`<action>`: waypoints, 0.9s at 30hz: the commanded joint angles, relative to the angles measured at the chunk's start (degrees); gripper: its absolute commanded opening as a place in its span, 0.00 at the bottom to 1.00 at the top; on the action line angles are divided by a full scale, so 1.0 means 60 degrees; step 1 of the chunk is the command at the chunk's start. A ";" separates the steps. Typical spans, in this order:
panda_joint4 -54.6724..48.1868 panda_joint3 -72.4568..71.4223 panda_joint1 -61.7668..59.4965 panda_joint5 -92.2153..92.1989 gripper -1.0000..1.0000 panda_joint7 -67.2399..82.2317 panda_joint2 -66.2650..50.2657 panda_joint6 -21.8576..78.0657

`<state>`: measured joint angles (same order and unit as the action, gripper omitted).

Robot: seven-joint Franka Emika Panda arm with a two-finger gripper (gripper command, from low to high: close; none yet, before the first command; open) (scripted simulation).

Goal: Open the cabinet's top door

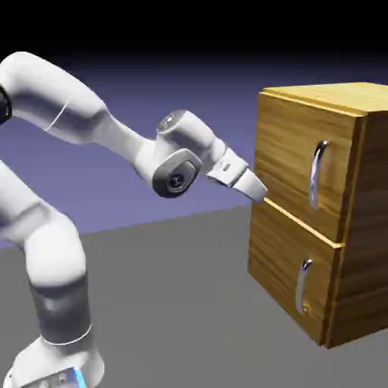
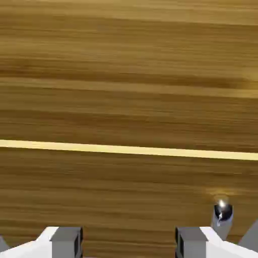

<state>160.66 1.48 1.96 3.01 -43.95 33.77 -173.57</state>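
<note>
**Hand at the cabinet's front edge, handle not yet gripped**

The cabinet [image 1: 322, 212] stands on the grey bench [image 1: 182, 303] at the exterior view's right, its two wood-grain panels stacked. The top door [image 1: 303, 163] sits flush and shut, with its curved silver handle [image 1: 317, 174] standing vertical well to the right of the hand [image 1: 260, 192]. The lower panel [image 1: 292, 265] carries a shorter handle [image 1: 301, 286].

The hand points at the near edge of the cabinet front, about level with the seam [image 2: 129, 149] between the two panels. In the hand view its fingers [image 2: 65, 241] are spread apart with nothing between them, and wood grain fills the picture; a silver handle end [image 2: 222, 211] shows at lower right, beside the right finger.

Nothing else stands on the bench. A plain blue-violet backdrop [image 1: 151, 91] lies behind, darkening to black at the top.
</note>
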 commanded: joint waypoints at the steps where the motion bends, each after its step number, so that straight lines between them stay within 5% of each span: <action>1: -0.0047 0.0205 0.0176 0.0416 0.50 -0.0206 0.0154 0.0060; 27: -0.1259 0.5539 0.4749 1.1214 0.50 -0.5562 0.4143 0.1620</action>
<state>153.11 34.72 30.46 70.28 -77.32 58.62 -163.85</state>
